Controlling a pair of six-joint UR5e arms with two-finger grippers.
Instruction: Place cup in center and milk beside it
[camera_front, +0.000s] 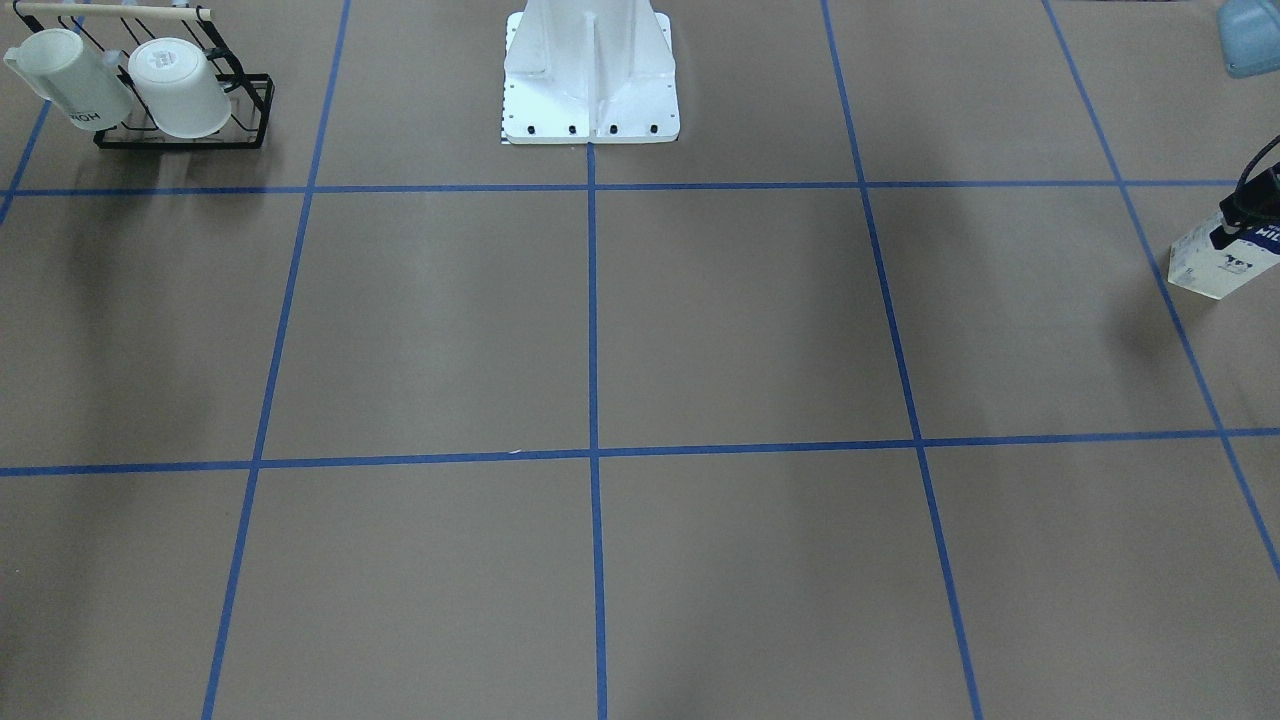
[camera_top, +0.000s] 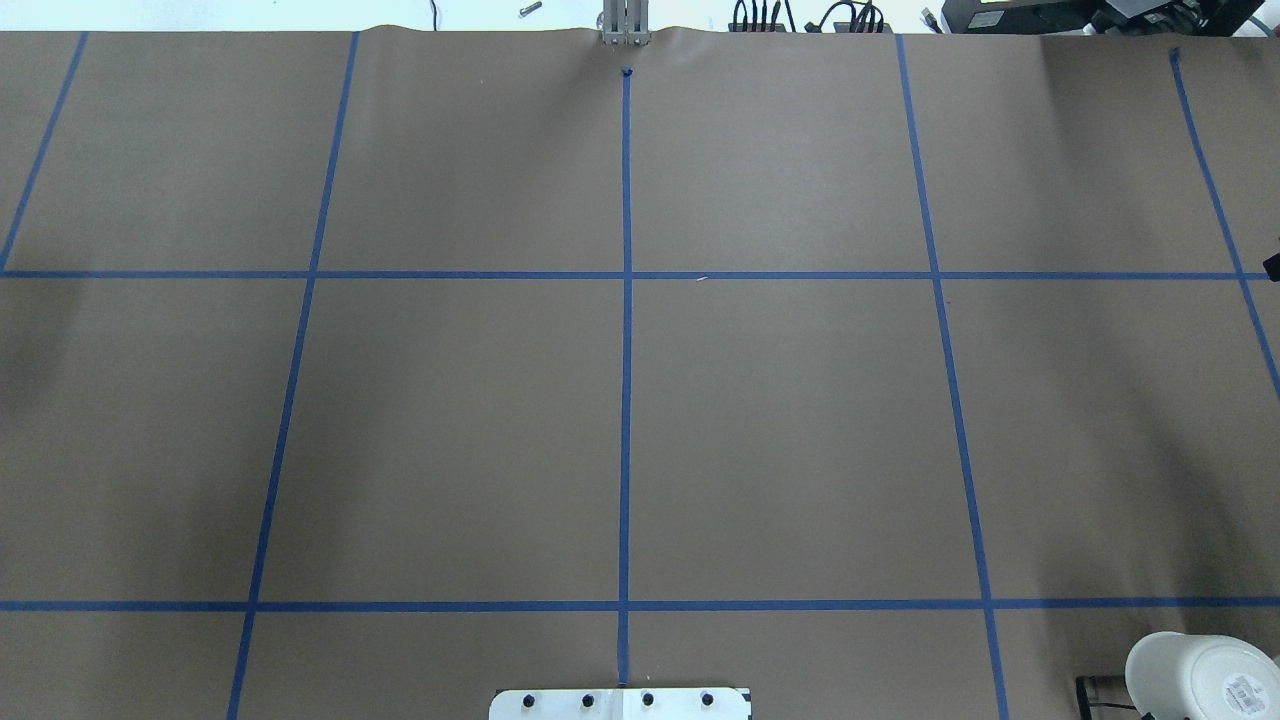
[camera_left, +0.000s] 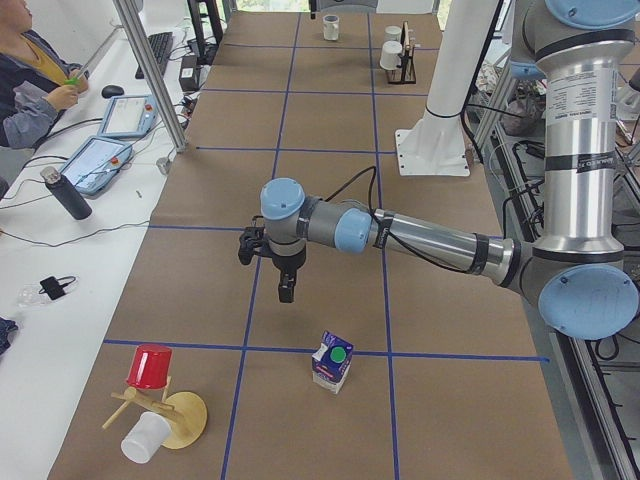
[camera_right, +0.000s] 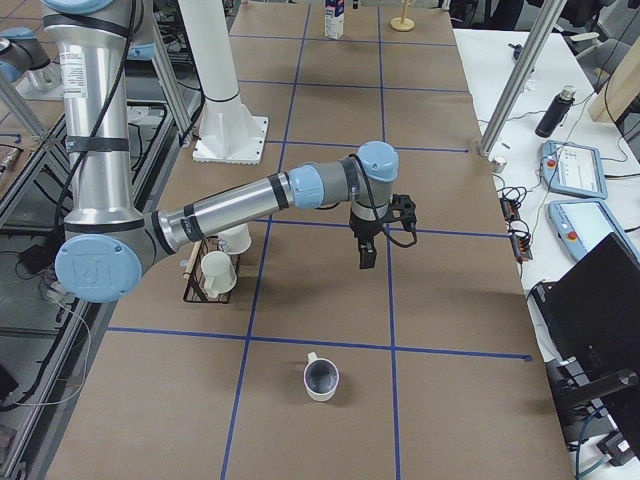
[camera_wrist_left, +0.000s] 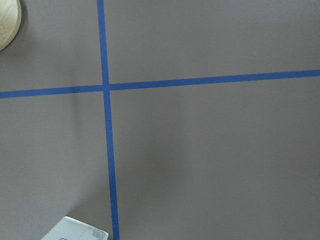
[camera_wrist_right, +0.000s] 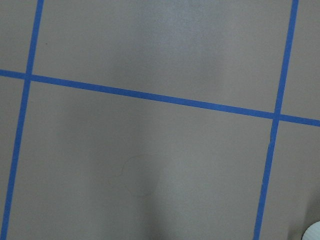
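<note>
The counter (camera_front: 750, 320) under me is covered in matt brown paper, smooth, with strips of blue tape (camera_front: 592, 300) stuck flat across it. The small blue-and-white gable-top milk carton (camera_left: 330, 372) looks like coated card, with a green plastic cap (camera_left: 339, 354). The small white mug with the dark grey inside (camera_right: 321, 378) looks glossy and ceramic. The black wire rack (camera_front: 200, 143) is thin metal and carries a pale wooden rod (camera_front: 110, 11).

The milk (camera_left: 333, 361) stood on the table (camera_left: 320, 190) at my left end, with the wooden stand (camera_left: 165, 412) beside it on the operators' side. My left claw (camera_left: 273, 268) hung above the table, inward of the milk. The cup (camera_right: 321, 377) sat at my right end, outward of the mug rack (camera_right: 210, 280).
</note>
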